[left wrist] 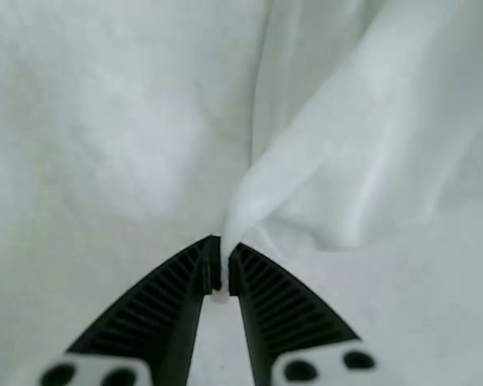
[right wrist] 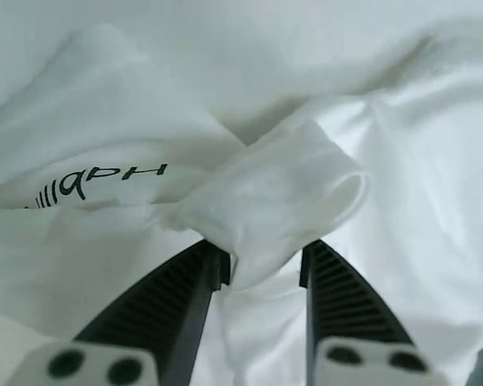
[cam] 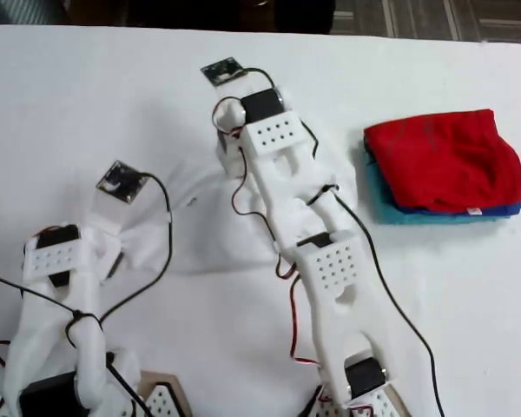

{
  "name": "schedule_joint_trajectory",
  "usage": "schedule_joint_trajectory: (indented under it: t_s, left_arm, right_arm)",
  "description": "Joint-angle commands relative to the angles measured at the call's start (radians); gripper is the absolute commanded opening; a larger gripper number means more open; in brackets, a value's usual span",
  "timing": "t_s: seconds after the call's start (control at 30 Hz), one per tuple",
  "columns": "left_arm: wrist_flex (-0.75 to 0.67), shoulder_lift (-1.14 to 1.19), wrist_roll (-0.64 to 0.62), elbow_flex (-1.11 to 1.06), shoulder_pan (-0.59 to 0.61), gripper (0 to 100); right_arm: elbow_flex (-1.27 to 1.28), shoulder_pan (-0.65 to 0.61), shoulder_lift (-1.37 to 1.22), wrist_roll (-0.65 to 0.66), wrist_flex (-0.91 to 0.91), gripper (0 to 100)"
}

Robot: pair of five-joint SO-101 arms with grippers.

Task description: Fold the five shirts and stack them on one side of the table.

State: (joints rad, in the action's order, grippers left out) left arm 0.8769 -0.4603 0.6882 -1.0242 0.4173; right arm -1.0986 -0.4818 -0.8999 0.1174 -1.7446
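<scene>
Fingers (left wrist: 169, 297) of the left gripper (left wrist: 218, 269) are clenched on a thin raised ridge of the white shirt (cam: 204, 217), with the cloth pinched flat between the tips. In the high view the left arm (cam: 61, 261) stands toward the near-left corner of the table (cam: 87, 95), and the garment spreads from it across the middle of the surface, loosely rumpled and hard to outline against the white top. The right arm (cam: 282, 161) reaches out over the middle of the surface; the right gripper (right wrist: 266, 269) grasps a thicker rolled bunch of the same garment, which looks like a sleeve or hem end, its jaws set a little apart around the cloth. Near the right edge lies the stack: red shirt (cam: 438, 161) on top, blue shirt (cam: 504, 208) showing as a sliver beneath it, teal shirt (cam: 391, 213) at the bottom. Judged step: folding of the fourth garment, both grips taken and no crease laid yet. Next move, as a judgement: raise both held points together, carry them over the body of the garment in one direction, keep the cloth taut between the grippers so the fold lands straight, then let go only once the cloth rests flat.
</scene>
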Motion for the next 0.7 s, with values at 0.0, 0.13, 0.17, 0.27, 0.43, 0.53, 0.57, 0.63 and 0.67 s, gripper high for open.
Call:
schedule_joint_trajectory:
  t_s: [0.0,0.13,0.17,0.27,0.43,0.53,0.57,0.63,0.67]
  left_arm:
    - [-0.014,-0.026,-0.006,0.005,0.006,3]
    - [-0.014,-0.026,-0.006,0.004,0.006,3]
    - [-0.014,-0.026,-0.006,0.004,0.006,3]
    - [-0.014,-0.026,-0.006,0.004,0.006,3]
    - [-0.014,-0.026,-0.006,0.002,0.006,3]
    - [-0.014,-0.026,-0.006,0.002,0.006,3]
    - [-0.014,-0.026,-0.006,0.002,0.006,3]
    - [-0.014,-0.026,-0.006,0.002,0.006,3]
    - [-0.014,-0.026,-0.006,0.002,0.006,3]
  right_arm:
    - [0.031,0.01,0.008,0.002,-0.018,15.2]
    - [0.051,0.013,0.01,0.002,-0.012,15.2]
    - [0.049,0.013,0.01,0.002,-0.012,15.2]
    - [0.049,0.013,0.01,0.002,-0.01,15.2]
    - [0.048,0.033,0.015,0.0,-0.008,10.9]
    - [0.031,0.076,0.021,-0.005,-0.002,1.4]
    - [0.011,0.09,0.021,-0.005,-0.013,3.1]
    - [-0.038,0.111,0.027,-0.005,-0.022,1.7]
    - [-0.058,0.119,0.041,-0.005,-0.022,2.1]
